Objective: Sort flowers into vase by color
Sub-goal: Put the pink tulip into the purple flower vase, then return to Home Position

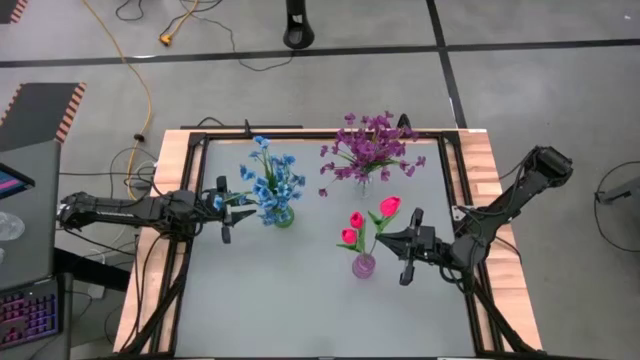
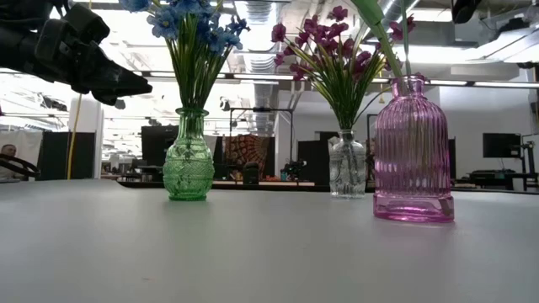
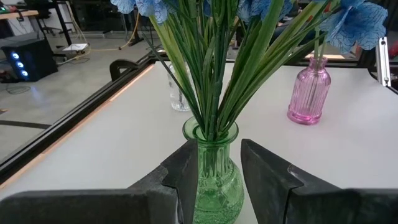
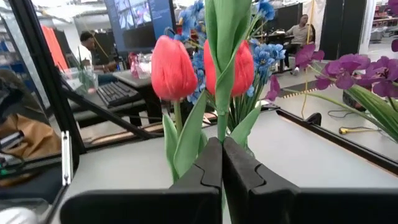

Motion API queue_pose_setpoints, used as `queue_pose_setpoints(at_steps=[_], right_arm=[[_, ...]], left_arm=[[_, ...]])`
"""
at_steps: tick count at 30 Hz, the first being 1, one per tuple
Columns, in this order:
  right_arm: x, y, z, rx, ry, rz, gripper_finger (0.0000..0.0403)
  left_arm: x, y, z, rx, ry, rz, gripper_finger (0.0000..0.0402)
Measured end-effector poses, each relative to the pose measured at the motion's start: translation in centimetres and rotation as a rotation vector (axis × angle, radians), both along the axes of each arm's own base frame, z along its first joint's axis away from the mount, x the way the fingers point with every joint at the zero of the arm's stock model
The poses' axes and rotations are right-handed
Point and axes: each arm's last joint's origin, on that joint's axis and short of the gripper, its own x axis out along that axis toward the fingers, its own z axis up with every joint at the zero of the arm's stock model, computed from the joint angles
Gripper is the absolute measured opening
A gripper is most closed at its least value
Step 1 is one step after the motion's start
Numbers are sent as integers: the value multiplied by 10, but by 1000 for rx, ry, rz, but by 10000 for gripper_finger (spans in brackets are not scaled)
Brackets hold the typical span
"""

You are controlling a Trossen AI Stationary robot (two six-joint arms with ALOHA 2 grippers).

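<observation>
Green vase (image 1: 282, 215): blue flowers (image 1: 272, 178)
Left claw (image 1: 224, 210): parted, empty, beside green vase
Right claw (image 1: 407, 247): closed on pink tulip stem (image 4: 221, 127)

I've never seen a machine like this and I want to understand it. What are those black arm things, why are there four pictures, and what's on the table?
Those are two robot arms, each ending in a two-finger gripper. One picture looks straight down from above, one looks level across the table, and two come from small cameras on the arms' wrists.

On the table stand three glass vases. The green vase holds the blue flowers, the clear vase holds the purple flowers, and the pink vase holds the pink-red tulips.

The left gripper is beside the green vase, fingers open, holding nothing. The right gripper is beside the pink vase. Its fingers are closed around a green tulip stem, with the red buds showing just above them.
</observation>
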Motion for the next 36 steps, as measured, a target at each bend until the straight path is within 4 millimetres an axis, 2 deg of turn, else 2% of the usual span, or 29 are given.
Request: queue_pose_setpoints(at_steps=[13,26,31,36], right_arm=[[0,0,-1,-10,12,-2,38],[-2,0,0,-9,10,0,169],[-9,1,4,-7,7,25,196],[-19,-2,10,-19,20,44,203]], left_arm=[[0,0,0,0,1,0,110],[0,0,0,0,0,0,110],[0,0,0,0,0,0,110],[0,0,1,0,1,0,110]])
